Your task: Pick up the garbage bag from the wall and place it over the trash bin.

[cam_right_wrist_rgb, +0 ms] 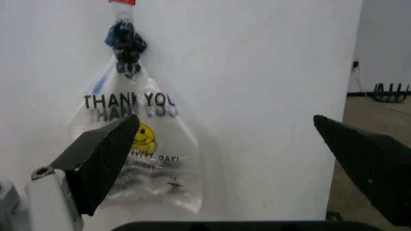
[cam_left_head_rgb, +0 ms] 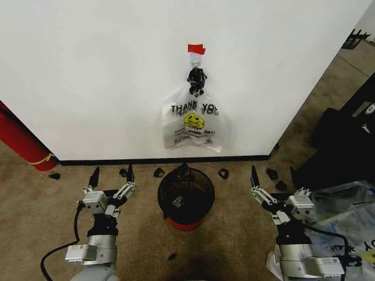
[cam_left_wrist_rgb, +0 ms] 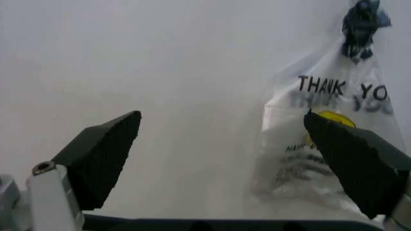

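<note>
On the white wall (cam_left_head_rgb: 88,70), a garbage bag (cam_left_head_rgb: 193,126) hangs from a small hook under a red tape strip (cam_left_head_rgb: 195,48). It is whitish and translucent, printed "THANK YOU" with a yellow smiley, and also appears in the wrist views (cam_left_wrist_rgb: 321,139) (cam_right_wrist_rgb: 147,144). Below it on the carpet stands the black wire-mesh trash bin (cam_left_head_rgb: 205,182) with its red base. My left gripper (cam_left_head_rgb: 112,173) is open, left of the bin and raised. My right gripper (cam_left_head_rgb: 279,185) is open, right of the bin. Both point at the wall (cam_left_wrist_rgb: 222,120) (cam_right_wrist_rgb: 224,120) with nothing between their fingers.
A red cylinder (cam_left_head_rgb: 20,143) leans at the far left by the black baseboard (cam_left_head_rgb: 117,160). Small black pieces (cam_left_head_rgb: 223,173) lie along the baseboard. Crinkly clear plastic bags (cam_left_head_rgb: 345,211) and dark gear (cam_left_head_rgb: 345,137) sit on the floor at the right, past the wall's corner.
</note>
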{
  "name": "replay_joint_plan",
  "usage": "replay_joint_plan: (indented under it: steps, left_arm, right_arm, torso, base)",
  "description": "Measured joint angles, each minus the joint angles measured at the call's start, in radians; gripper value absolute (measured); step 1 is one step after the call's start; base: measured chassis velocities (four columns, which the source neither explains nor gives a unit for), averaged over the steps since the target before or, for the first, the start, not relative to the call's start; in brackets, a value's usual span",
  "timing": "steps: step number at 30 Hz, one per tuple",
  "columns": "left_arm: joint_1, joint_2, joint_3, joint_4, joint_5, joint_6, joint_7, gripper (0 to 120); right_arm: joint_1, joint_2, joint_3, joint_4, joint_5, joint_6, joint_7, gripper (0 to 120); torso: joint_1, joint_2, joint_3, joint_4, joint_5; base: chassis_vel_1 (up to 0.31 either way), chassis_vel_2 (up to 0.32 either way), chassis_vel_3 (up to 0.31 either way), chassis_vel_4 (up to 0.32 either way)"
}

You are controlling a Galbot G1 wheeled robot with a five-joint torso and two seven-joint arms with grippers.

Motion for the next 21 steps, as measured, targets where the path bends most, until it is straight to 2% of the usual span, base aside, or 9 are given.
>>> replay_joint_plan:
  steps: [12,21]
  left_arm:
    - [0.031,-0.087,0.02,0.009,0.078,-0.046,0.004,100]
    - [0.043,-0.083,0.02,-0.023,0.087,-0.058,0.006,100]
  right_arm:
    - [0.002,-0.04,-0.012,-0.027,0.017,0.017,0.003,100]
    - [-0.031,-0.011,-0.011,-0.027,0.008,0.059,-0.008,100]
  torso:
    - [0.0,0.0,0.0,0.0001,0.0003]
    - [0.0,0.0,0.0,0.0001,0.0003]
  base:
    - [0.0,0.0,0.0,0.0]
    - [0.0,0.0,0.0,0.0]
